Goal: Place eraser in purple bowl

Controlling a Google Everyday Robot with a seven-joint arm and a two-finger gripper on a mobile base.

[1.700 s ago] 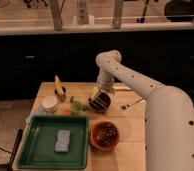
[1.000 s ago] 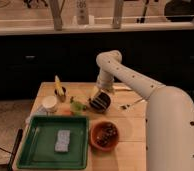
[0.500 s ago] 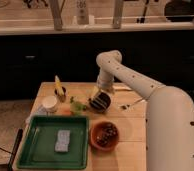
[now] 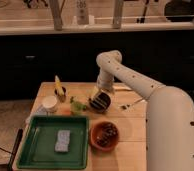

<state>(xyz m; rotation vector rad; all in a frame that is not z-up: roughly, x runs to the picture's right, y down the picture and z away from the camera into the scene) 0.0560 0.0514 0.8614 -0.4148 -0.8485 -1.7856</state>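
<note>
While the pincer (image 4: pixel 101 96) hangs over the purple bowl (image 4: pixel 100 103) on the desk (image 4: pixel 131 119), we cannot tell if it grasps anything, nor see the eraser, presumably light, rubbery, best pinched across its sides.

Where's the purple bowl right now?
In the camera view, the purple bowl sits mid-table, just behind the orange-brown bowl and beside the green leafy item; the tool hangs directly over it.

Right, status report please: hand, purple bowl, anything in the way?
Robot hand low over purple bowl, mid-table. No eraser made out. Nearer the camera: orange-brown bowl, green tray beside it.
</note>
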